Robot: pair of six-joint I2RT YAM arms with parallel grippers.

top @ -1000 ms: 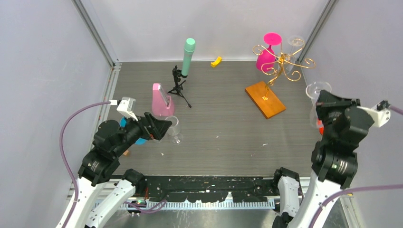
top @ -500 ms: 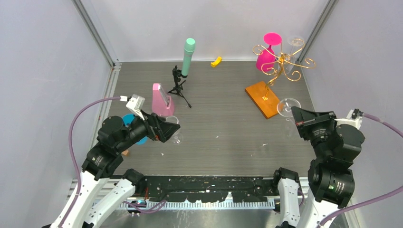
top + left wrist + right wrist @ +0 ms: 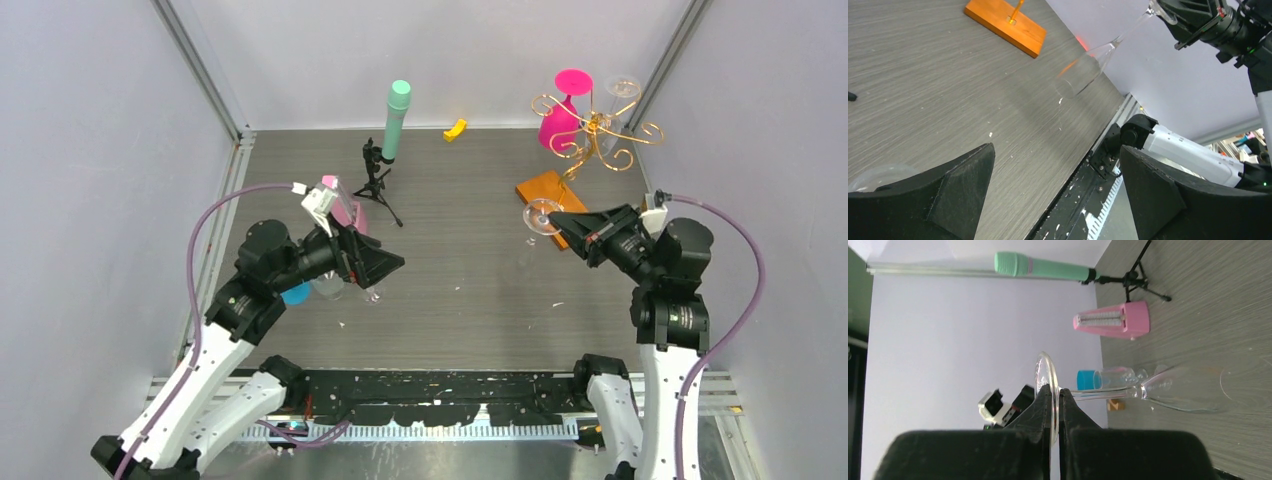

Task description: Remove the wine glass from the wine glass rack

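My right gripper is shut on the round foot of a clear wine glass, held in the air above the table just in front of the rack's base. In the right wrist view the foot is pinched between the fingers, and the stem and bowl point away. The left wrist view shows that bowl tilted above the floor. The wine glass rack, gold wire on an orange base, carries a pink glass and a clear one. My left gripper is open and empty.
A second clear glass stands on the table under my left gripper. A pink metronome, a green microphone on a black tripod, a yellow piece and a blue object are also here.
My right arm has swung from the right wall leftward and down over the table, carrying the clear glass. My left gripper has moved right, staying open.
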